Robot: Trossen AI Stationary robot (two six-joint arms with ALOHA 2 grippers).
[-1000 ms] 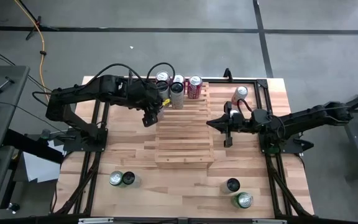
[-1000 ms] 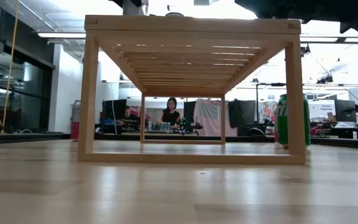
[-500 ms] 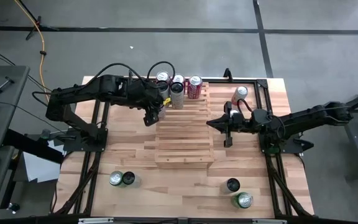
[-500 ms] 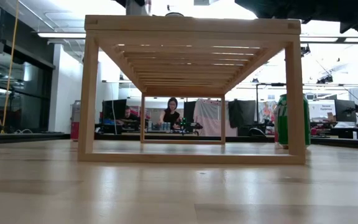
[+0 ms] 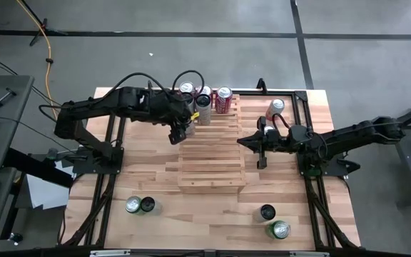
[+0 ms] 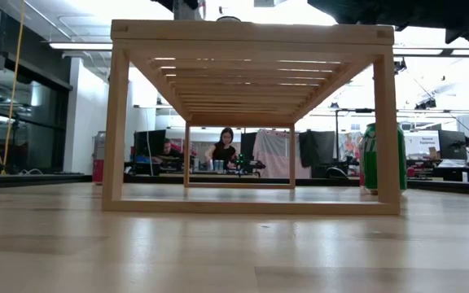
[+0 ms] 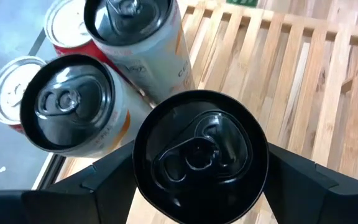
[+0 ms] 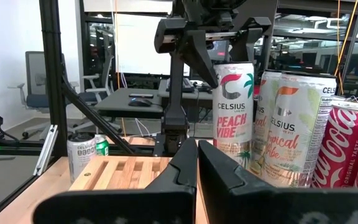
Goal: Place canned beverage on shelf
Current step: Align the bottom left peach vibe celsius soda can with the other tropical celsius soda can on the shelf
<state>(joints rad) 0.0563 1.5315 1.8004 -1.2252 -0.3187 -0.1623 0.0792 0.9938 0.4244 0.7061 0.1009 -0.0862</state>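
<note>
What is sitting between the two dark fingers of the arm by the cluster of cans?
A black-topped can stands between the left gripper's fingers, above the shelf slats; the left wrist view shows it.

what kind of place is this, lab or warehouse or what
Most likely a robotics lab inside an open-plan office. The butcher-block table carries two arms on black frames, a person sits at desks with monitors beyond it, and an office chair stands under exposed ceiling lights.
</note>
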